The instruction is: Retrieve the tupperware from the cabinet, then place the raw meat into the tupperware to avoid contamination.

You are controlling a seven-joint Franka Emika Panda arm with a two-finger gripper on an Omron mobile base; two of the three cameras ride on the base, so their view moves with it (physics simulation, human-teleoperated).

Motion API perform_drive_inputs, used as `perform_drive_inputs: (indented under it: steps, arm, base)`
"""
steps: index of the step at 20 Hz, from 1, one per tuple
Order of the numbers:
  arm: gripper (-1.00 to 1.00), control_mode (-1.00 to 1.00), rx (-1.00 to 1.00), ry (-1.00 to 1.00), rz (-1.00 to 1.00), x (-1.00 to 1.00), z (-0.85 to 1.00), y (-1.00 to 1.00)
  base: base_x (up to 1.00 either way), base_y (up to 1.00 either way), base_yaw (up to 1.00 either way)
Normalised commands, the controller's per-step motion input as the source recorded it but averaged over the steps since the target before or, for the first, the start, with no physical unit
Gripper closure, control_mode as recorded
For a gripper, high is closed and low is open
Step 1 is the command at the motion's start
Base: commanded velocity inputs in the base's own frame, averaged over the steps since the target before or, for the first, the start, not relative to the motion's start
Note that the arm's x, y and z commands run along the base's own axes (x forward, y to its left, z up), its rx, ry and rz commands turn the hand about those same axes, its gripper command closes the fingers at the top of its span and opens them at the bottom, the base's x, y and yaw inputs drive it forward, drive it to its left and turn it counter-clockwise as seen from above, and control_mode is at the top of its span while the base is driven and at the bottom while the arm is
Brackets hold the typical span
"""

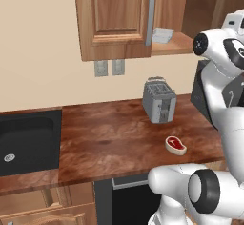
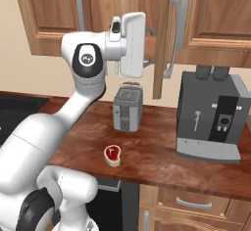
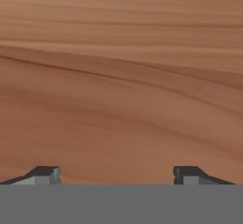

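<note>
Jaws spread; pale shallow tupperware [image 1: 163, 35] on shelf.

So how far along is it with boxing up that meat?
Early on. Done: the cabinet door stands open. In hand: the open claw, empty, faces bare wood. Left: fetch the tupperware from its shelf, then put in the raw meat lying on the counter.

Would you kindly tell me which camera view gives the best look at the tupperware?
The left base view: the tupperware sits in plain sight on the shelf of the open cabinet, beside the door handle. In the right base view the arm and the cabinet door stand before that spot. The hand view faces bare wood grain.
</note>
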Motion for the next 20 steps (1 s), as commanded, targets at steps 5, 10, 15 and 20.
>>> perform_drive_inputs:
  steps: [5, 10, 15, 20]
  arm:
    - [-1.0, -1.0, 0.01, 0.05, 0.05, 0.0, -0.01, -0.34]
    - [-1.0, -1.0, 0.01, 0.05, 0.07, 0.0, -0.03, -0.32]
    - [-1.0, -1.0, 0.02, 0.04, 0.06, 0.0, -0.02, -0.22]
    - [-1.0, -1.0, 0.01, 0.03, 0.04, -0.05, -0.03, -0.04]
  base:
    - [0.0, 0.0, 0.0]
    - [0.0, 0.0, 0.0]
    - [0.0, 0.0, 0.0]
    - [0.0, 0.0, 0.0]
